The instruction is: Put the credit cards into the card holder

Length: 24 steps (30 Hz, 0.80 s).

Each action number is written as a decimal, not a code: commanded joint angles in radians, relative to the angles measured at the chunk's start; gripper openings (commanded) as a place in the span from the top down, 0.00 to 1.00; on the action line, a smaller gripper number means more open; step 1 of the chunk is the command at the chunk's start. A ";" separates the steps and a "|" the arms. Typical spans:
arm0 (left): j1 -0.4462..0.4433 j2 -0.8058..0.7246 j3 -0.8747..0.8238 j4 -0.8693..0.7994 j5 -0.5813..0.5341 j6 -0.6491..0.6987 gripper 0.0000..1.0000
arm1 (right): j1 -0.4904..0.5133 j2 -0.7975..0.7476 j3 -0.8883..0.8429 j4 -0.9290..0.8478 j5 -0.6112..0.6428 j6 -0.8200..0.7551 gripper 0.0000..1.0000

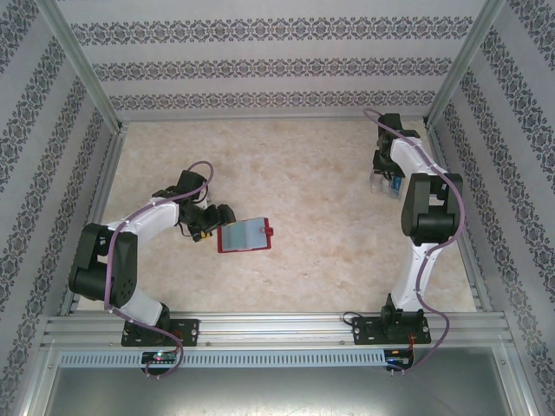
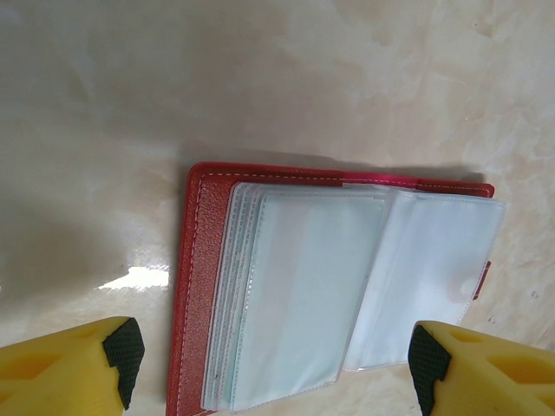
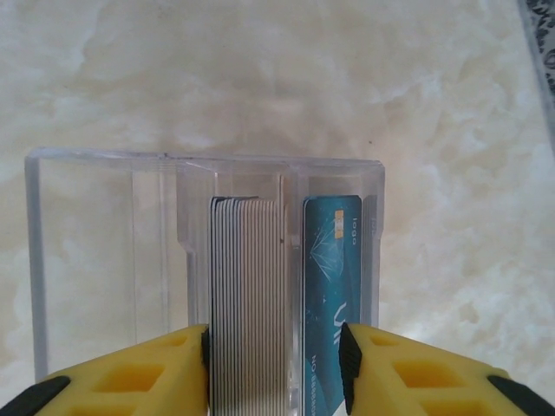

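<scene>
Two jobs split across the table, well apart.

Far right: right gripper reaching down into a clear box of credit cards standing on the table. Closing, by the look of it, on the credit cards, with one pad near the left flank of the edge-on stack and the other near a teal card leaning just beside that stack. Probably closing in on the thin cards between the clear walls. Hard to say whether seating them or readying a lift.

Near left: left gripper released, fingers spread wide with nothing between them, hovering just short of the red wallet. Wallet spread open and flat, pale plastic sleeves fanned upward, likely for easy reach into the pockets. Set well away from the box, giving each arm room without crossing.
</scene>
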 commanded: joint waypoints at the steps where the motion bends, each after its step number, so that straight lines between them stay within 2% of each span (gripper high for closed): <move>1: -0.007 -0.007 -0.007 -0.015 0.006 0.018 0.18 | 0.006 -0.050 0.034 -0.045 0.065 -0.026 0.59; 11: -0.006 -0.004 -0.007 -0.015 0.006 0.018 0.18 | 0.009 -0.057 0.030 -0.051 0.074 -0.034 0.69; 24: -0.007 -0.003 -0.004 -0.017 0.008 0.015 0.18 | 0.010 -0.070 0.040 -0.056 0.067 -0.046 0.92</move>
